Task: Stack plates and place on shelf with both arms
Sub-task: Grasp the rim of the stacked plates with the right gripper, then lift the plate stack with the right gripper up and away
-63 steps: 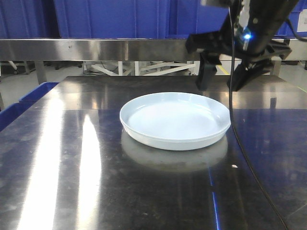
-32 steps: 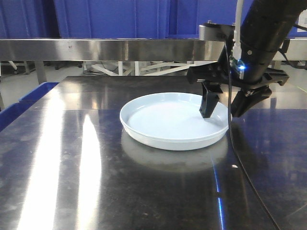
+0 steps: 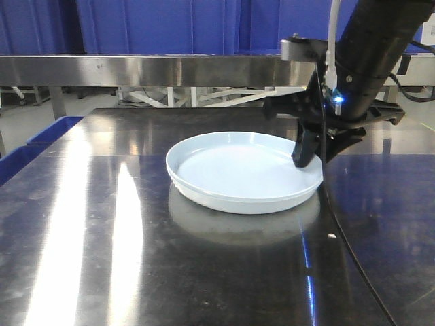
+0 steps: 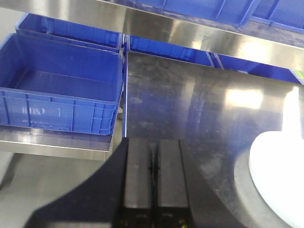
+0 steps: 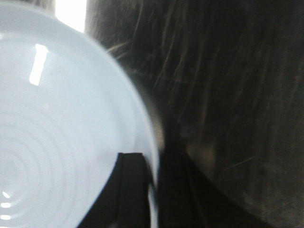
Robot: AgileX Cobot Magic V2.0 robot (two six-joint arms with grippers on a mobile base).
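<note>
- On the steel table (image 3: 102, 272), near its middle, sit the plates (image 3: 238, 170), flat and upright.
- Right gripper (image 3: 309, 159) is clamped on their right rim: one finger (image 5: 130, 190) lies inside the dish and the other outside, with the rim pinched between them.
- Left gripper (image 4: 154, 147) has its jaws pressed together on nothing, well left of the plates (image 4: 280, 180), beside a blue crate (image 4: 57, 95).
</note>
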